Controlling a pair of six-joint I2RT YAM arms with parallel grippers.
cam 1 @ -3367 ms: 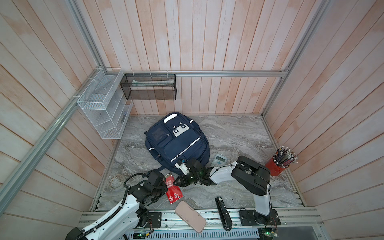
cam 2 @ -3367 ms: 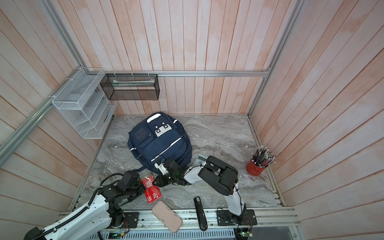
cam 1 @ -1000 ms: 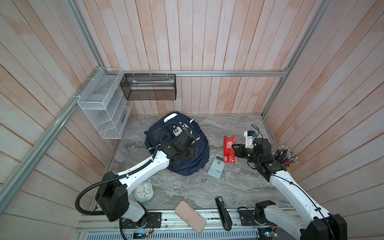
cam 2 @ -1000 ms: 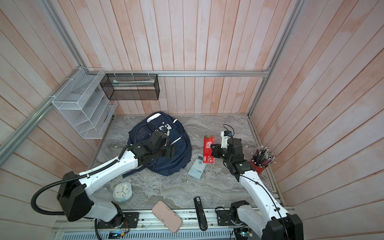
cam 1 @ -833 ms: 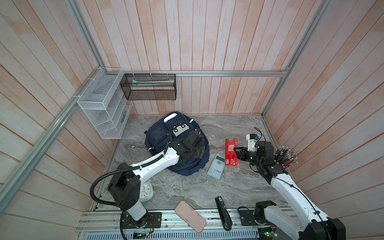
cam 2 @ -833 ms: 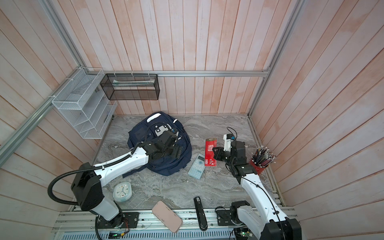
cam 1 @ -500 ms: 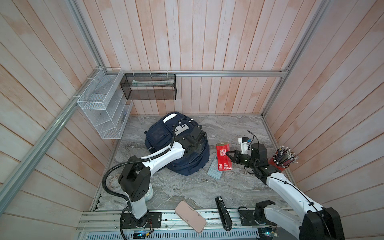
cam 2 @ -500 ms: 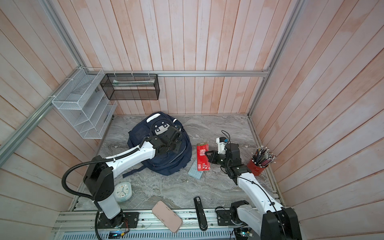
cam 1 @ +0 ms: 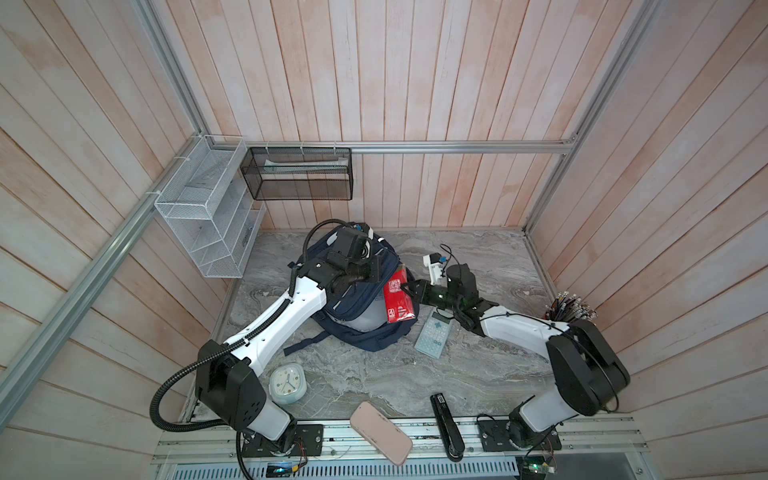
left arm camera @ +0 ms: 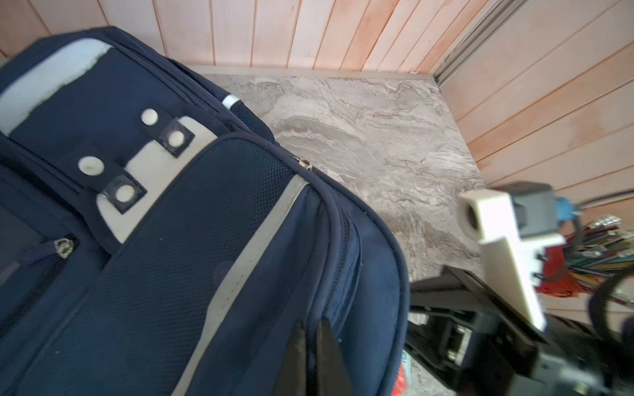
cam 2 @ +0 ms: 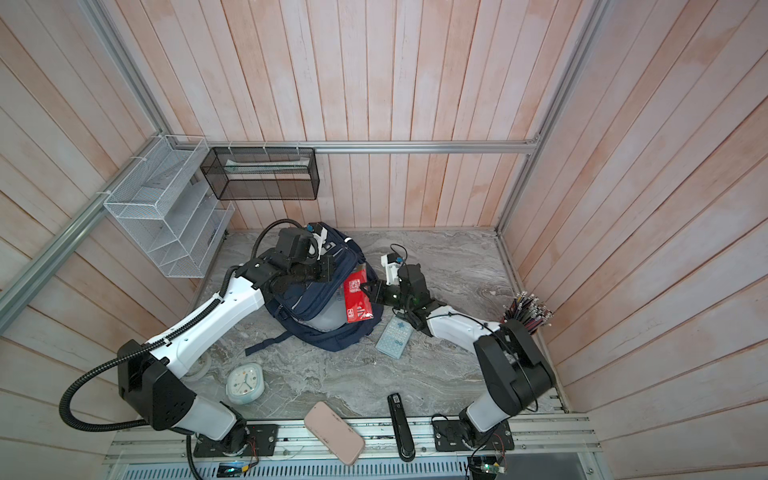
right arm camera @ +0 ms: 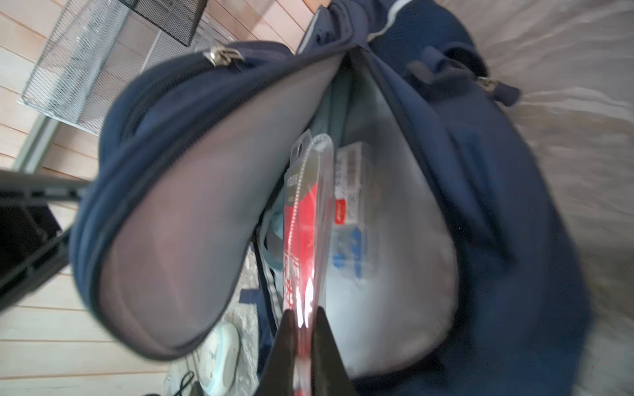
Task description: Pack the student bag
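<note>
The navy student bag (cam 1: pixel 365 338) (cam 2: pixel 324 332) lies at the back middle of the marble floor. Its main compartment gapes open, showing grey lining (right arm camera: pixel 394 291). My left gripper (cam 1: pixel 376 270) (left arm camera: pixel 310 325) is shut on the bag's upper flap beside the zip and holds it raised. My right gripper (cam 1: pixel 405 286) (right arm camera: pixel 303 310) is shut on a flat red packet (cam 1: pixel 398 301) (cam 2: pixel 357 301) (right arm camera: pixel 302 223). The packet stands on edge in the bag's mouth. A white and blue box (right arm camera: pixel 350 205) lies inside the bag.
A calculator (cam 1: pixel 434 332) lies just right of the bag, under my right arm. A pale clock (cam 1: pixel 287 378), a pink case (cam 1: pixel 380 432) and a black stapler (cam 1: pixel 444 428) are at the front. A red pencil cup (cam 1: pixel 571 309) stands far right. Wire shelves (cam 1: pixel 208 220) and a black mesh basket (cam 1: pixel 297 174) hang on the walls.
My left gripper has shut on the bag's flap and lifted it. My right gripper has carried the red packet leftward from the right side into the bag's mouth.
</note>
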